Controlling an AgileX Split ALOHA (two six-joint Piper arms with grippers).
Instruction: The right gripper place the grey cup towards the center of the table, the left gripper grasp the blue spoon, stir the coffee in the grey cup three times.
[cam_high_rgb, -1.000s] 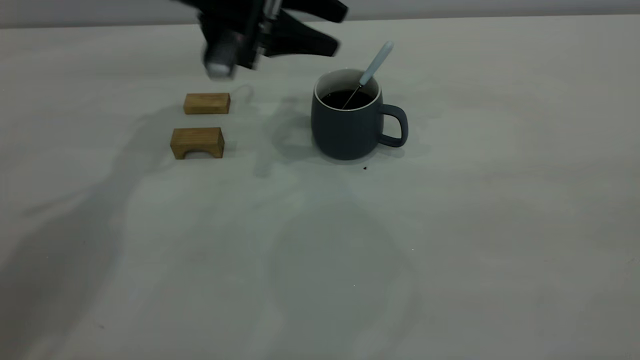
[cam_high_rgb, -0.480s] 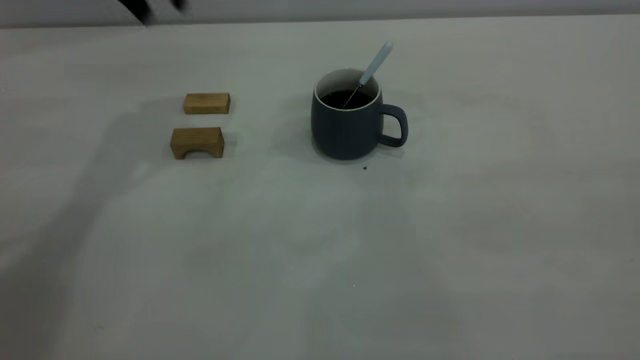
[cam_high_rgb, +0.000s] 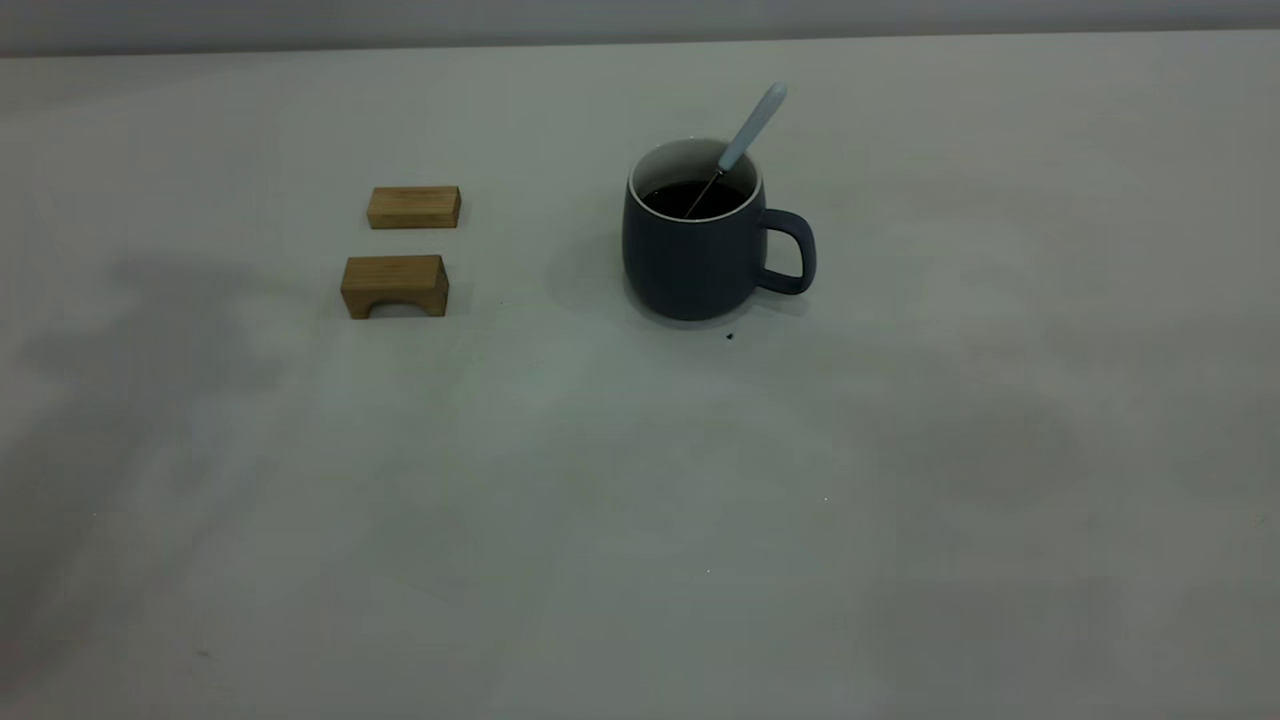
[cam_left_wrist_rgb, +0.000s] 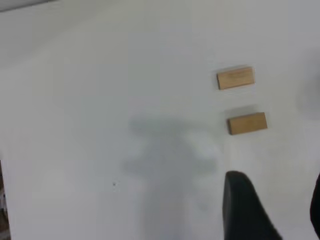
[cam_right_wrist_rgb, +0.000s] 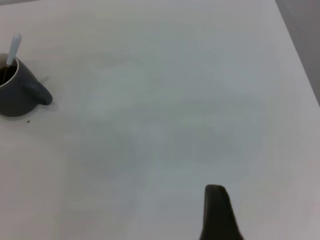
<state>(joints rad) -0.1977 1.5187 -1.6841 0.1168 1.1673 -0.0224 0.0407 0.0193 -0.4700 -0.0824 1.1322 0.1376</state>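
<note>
One grey cup (cam_high_rgb: 700, 245) of coffee (cam_high_rgb: 692, 197) stood on the table (cam_high_rgb: 640, 520), one blue spoon (cam_high_rgb: 752, 125) leaning toward one o'clock. Two wooden blocks (cam_high_rgb: 403, 250) lay at nine o'clock, close together. Left gripper (cam_left_wrist_rgb: 272, 210) spread, empty.

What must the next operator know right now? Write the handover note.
Left gripper: open, empty, above bare table near the two wooden blocks.
Right gripper: holding nothing, well away from the grey cup.
Things: the cup stands upright near the table's middle, handle towards the right arm's side; the blue spoon leans on its rim, bowl in the coffee.
Done: cup placed, spoon in the cup.
Left: the stir count cannot be read here; confirm three stirs.
</note>
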